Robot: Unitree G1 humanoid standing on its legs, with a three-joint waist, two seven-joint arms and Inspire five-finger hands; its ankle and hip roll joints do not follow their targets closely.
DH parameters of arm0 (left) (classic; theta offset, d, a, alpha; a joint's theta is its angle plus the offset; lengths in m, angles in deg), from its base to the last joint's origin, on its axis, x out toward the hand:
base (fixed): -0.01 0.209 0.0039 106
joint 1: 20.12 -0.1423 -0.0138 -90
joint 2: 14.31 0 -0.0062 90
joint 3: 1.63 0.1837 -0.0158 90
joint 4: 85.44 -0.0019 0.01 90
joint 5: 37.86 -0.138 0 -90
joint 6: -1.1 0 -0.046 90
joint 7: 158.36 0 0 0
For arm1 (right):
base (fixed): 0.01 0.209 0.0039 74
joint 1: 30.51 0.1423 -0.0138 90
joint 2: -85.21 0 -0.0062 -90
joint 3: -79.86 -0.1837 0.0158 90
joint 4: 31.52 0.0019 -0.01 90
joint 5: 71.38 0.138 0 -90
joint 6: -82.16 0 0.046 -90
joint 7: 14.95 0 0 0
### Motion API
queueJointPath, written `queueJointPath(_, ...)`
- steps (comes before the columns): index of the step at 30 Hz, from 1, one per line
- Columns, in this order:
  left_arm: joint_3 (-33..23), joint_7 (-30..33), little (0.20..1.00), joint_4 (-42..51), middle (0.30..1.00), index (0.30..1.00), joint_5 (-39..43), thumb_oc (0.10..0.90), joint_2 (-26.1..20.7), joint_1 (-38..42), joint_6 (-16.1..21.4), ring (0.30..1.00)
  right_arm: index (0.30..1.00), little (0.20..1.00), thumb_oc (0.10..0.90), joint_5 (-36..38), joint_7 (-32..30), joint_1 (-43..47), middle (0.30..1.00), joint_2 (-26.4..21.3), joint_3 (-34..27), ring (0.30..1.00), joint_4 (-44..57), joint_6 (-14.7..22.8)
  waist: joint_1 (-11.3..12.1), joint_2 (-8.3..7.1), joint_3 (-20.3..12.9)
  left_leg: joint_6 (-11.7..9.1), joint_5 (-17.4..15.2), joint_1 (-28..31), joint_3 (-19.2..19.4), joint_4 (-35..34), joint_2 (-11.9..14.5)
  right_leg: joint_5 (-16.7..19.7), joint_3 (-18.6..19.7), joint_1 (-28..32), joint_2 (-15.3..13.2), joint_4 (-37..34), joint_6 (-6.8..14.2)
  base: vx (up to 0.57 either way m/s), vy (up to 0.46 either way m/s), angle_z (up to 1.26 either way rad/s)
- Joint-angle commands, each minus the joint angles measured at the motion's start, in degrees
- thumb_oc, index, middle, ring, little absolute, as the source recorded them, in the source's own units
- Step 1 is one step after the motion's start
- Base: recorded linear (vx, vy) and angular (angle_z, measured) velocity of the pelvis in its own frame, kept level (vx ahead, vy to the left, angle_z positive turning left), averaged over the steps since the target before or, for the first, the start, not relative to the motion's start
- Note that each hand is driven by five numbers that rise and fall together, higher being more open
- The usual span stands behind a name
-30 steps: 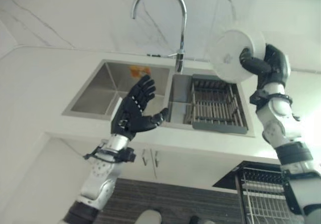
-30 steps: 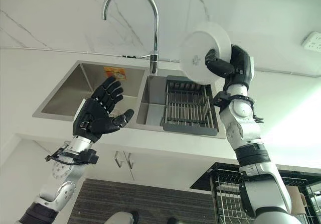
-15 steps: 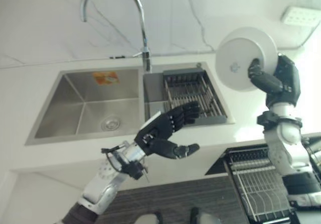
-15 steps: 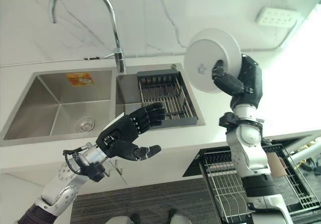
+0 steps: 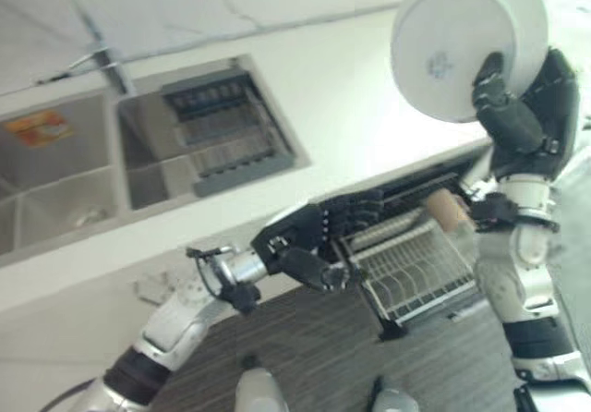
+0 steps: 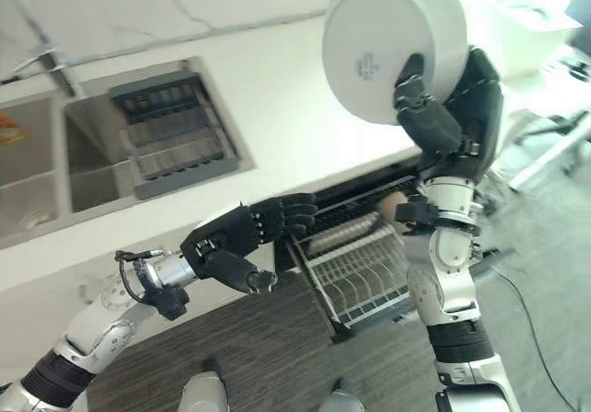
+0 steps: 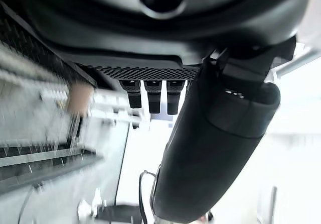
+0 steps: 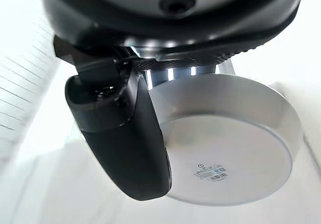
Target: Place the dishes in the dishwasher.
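A white bowl (image 5: 466,38) is held up high at the right, its underside with a small printed mark facing me. My right hand (image 5: 522,107) is shut on it, thumb (image 8: 125,133) across the base and fingers behind the rim. Below it the dishwasher's wire rack (image 5: 416,264) stands pulled out under the counter edge. My left hand (image 6: 245,241) hovers open and holds nothing, just left of the rack's front corner.
The steel sink (image 5: 55,172) lies at the upper left, with a grey drying rack (image 5: 226,130) in its right basin. A tan cup-like thing (image 5: 448,211) sits in the dishwasher rack. Dark wood-look floor (image 6: 277,357) spreads below the white counter (image 5: 369,107).
The camera has swung right, so the sink now lies at the upper left and the dishwasher rack is central. The right hand still holds the bowl. The left hand reaches nearer the rack.
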Motion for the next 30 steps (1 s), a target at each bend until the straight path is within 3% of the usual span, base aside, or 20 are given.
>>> queueJointPath(1,-0.5,-0.8,0.900,7.2,0.900,0.900,-0.8,0.800,-0.4,-0.1,3.7,0.900,0.300,0.300,0.400,-1.5,-0.7,5.8,0.300,-0.9,-4.0,0.300,9.4,10.0,1.8,-1.31,-8.7,5.9,-8.4,0.0,2.6,2.7,-5.7,-2.0,0.3,-1.9,-1.9,1.7,1.3,-0.03,-0.121,-0.34)
queueJointPath(9,-0.5,0.1,0.900,6.9,0.900,0.900,-3.5,0.800,1.0,-2.4,2.5,0.900,0.300,0.300,0.400,1.9,-1.5,4.5,0.300,-0.3,-4.8,0.300,11.8,6.2,-0.5,-0.06,-9.4,3.7,-6.3,0.1,4.4,2.7,-1.8,-3.0,0.4,-2.3,0.3,1.7,-1.0,-0.04,-0.070,-0.19)
queueJointPath(16,-4.1,2.9,0.900,0.7,0.900,0.900,-7.6,0.800,1.8,-11.1,1.5,0.900,0.300,0.300,0.400,4.9,2.0,-6.2,0.300,-0.4,-8.5,0.300,12.2,-3.0,-1.5,0.65,-9.3,3.1,-5.2,-0.1,5.7,2.7,-0.5,-3.1,0.1,-2.7,0.5,1.7,-1.4,-0.02,0.006,-0.05)
queueJointPath(17,-4.3,3.4,0.900,-2.9,0.900,0.900,-13.3,0.800,1.1,-15.1,2.1,0.900,0.300,0.300,0.400,5.8,3.8,-10.1,0.300,-0.6,-9.7,0.300,12.0,-5.9,-1.9,0.69,-9.3,3.0,-5.0,-0.1,6.1,2.7,-0.3,-2.9,0.1,-2.9,0.4,1.7,-1.3,-0.05,0.034,0.01)
queueJointPath(18,-4.5,4.2,0.900,-6.3,0.900,0.900,-13.7,0.800,0.5,-17.2,1.8,0.900,0.300,0.300,0.400,5.5,4.1,-11.9,0.300,-0.8,-10.2,0.300,11.7,-6.9,-2.0,0.71,-9.3,3.0,-4.9,-0.1,6.3,2.7,-0.3,-2.8,0.1,-3.0,0.2,1.7,-1.1,-0.05,0.036,0.00)
queueJointPath(22,-4.0,7.1,0.900,-14.9,0.900,0.900,-11.5,0.800,1.6,-19.8,1.4,0.900,0.300,0.300,0.400,2.8,3.7,-13.6,0.300,0.0,-10.1,0.300,11.2,-7.5,-2.3,0.65,-9.3,3.1,-4.9,-0.1,6.6,2.7,-0.4,-2.8,0.3,-3.1,0.1,1.7,-0.9,-0.02,0.015,-0.02)
queueJointPath(23,-5.8,8.6,0.900,-24.2,0.900,0.900,-3.1,0.800,6.1,-21.4,-0.5,0.900,0.300,0.300,0.400,-0.9,2.6,-14.8,0.300,1.4,-9.9,0.300,10.3,-7.2,-2.2,0.33,-9.2,3.3,-5.0,0.1,6.9,2.7,-0.6,-2.7,0.3,-3.0,0.1,1.7,-0.9,0.00,0.000,0.00)
queueJointPath(24,-6.1,8.8,0.900,-25.7,0.900,0.900,-3.0,0.800,6.9,-21.2,-0.3,0.900,0.300,0.300,0.400,-1.7,2.3,-14.9,0.300,1.7,-9.7,0.300,10.3,-7.3,-2.3,0.33,-9.2,3.3,-5.1,0.2,7.0,2.7,-0.7,-2.7,0.3,-3.0,0.0,1.7,-0.9,0.00,0.000,0.00)
queueJointPath(27,-8.6,10.7,0.900,-40.6,0.900,0.900,-6.1,0.800,12.2,-22.0,2.7,0.900,0.300,0.300,0.400,-14.2,-1.3,-15.8,0.300,1.4,-10.0,0.300,9.3,-11.2,-2.3,-0.24,-9.2,3.3,-5.4,0.5,7.1,2.7,-1.0,-2.6,0.5,-2.8,-0.2,1.7,-0.8,0.00,0.000,0.00)
queueJointPath(30,-10.0,11.4,0.900,-49.2,0.900,0.900,-10.8,0.800,14.7,-22.6,4.5,0.900,0.300,0.300,0.400,-18.1,-3.2,-16.2,0.300,0.1,-10.0,0.300,7.5,-13.8,-2.0,-0.49,-9.2,3.4,-5.6,0.5,7.0,2.7,-1.2,-2.5,0.3,-2.8,-0.5,1.7,-0.6,0.00,0.000,0.00)
